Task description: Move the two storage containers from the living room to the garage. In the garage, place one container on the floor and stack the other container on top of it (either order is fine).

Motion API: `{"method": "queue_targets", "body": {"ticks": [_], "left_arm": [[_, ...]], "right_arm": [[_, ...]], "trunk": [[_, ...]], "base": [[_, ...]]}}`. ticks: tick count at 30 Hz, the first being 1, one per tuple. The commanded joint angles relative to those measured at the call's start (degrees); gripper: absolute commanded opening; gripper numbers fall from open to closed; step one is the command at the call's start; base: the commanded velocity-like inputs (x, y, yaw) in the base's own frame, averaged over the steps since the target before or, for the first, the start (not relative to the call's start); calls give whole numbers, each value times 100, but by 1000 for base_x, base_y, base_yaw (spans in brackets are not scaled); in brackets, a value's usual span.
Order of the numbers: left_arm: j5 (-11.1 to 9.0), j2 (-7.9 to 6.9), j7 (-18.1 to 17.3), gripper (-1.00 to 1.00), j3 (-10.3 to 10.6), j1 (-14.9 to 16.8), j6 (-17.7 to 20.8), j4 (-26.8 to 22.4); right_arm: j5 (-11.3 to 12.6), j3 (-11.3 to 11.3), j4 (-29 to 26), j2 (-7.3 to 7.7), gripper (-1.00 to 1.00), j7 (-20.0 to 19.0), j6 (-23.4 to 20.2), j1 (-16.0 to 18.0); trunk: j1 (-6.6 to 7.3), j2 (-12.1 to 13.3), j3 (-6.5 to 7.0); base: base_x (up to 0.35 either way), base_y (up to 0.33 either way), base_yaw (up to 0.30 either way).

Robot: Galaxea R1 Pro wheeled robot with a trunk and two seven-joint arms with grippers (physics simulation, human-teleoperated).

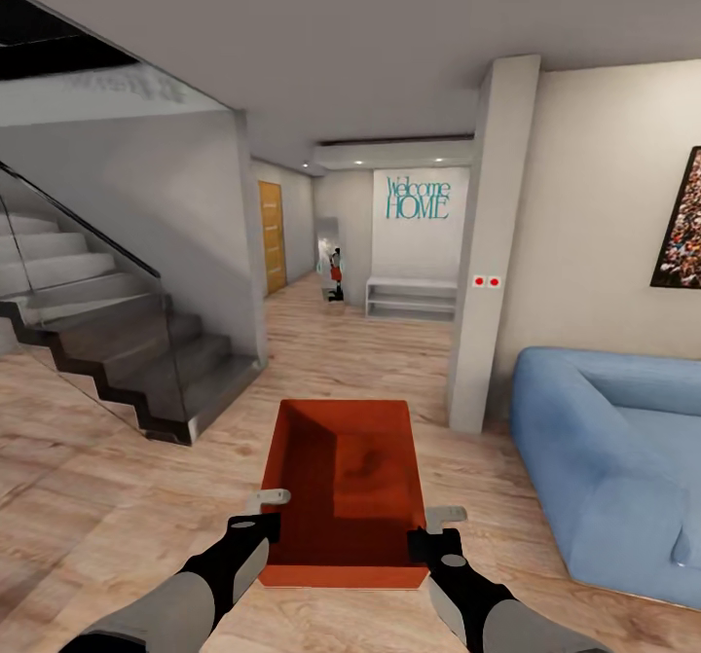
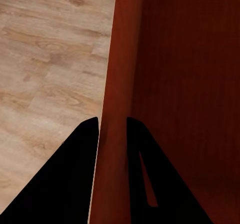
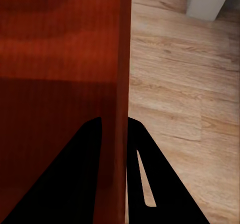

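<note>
1. Storage container (image 1: 346, 478): orange-red, lidless, open side up, carried out in front of the trunk between both arms, above the light wood plank floor (image 1: 117, 458). Level, long axis pointing ahead; no contents visible.
2. Left gripper (image 1: 255, 526): clamped over the bin's left wall near the close end. In the left wrist view (image 2: 112, 129), one finger outside and one inside the wall, pressed to it. Hold placed on the rim, presumably because the thin wall is the only edge narrow enough to pinch.
3. Right gripper (image 1: 433, 539): same pinch on the right wall; in the right wrist view (image 3: 114, 126), fingers straddling the wall, closed on it. Grips mirrored, likely to keep the wide bin from tipping or twisting.
4. Surroundings: blue sofa (image 1: 613, 458) to the right, well apart; grey staircase (image 1: 117, 351) to the left; white pillar (image 1: 492, 244) ahead right; hallway with a wooden door (image 1: 272, 236) and a "Welcome HOME" wall sign (image 1: 418, 199) beyond.
5. Stage, as judged: transport leg, living room not yet left; garage not in sight.
6. Risk, as judged: bin corners clipping the pillar or the staircase while passing between them.
</note>
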State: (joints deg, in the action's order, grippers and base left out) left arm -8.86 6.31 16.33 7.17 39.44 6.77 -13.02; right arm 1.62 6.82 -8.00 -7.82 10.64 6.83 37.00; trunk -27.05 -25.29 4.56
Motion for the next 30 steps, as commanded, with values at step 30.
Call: {"method": "queue_targets", "body": {"ticks": [30], "left_arm": [[102, -217, 189, -100, -84, 2, -150, -25]], "right_arm": [[49, -102, 9, 0, -100, -26, 2, 0]], "trunk": [[-5, -4, -2]], "base": [[322, 0, 0]]}}
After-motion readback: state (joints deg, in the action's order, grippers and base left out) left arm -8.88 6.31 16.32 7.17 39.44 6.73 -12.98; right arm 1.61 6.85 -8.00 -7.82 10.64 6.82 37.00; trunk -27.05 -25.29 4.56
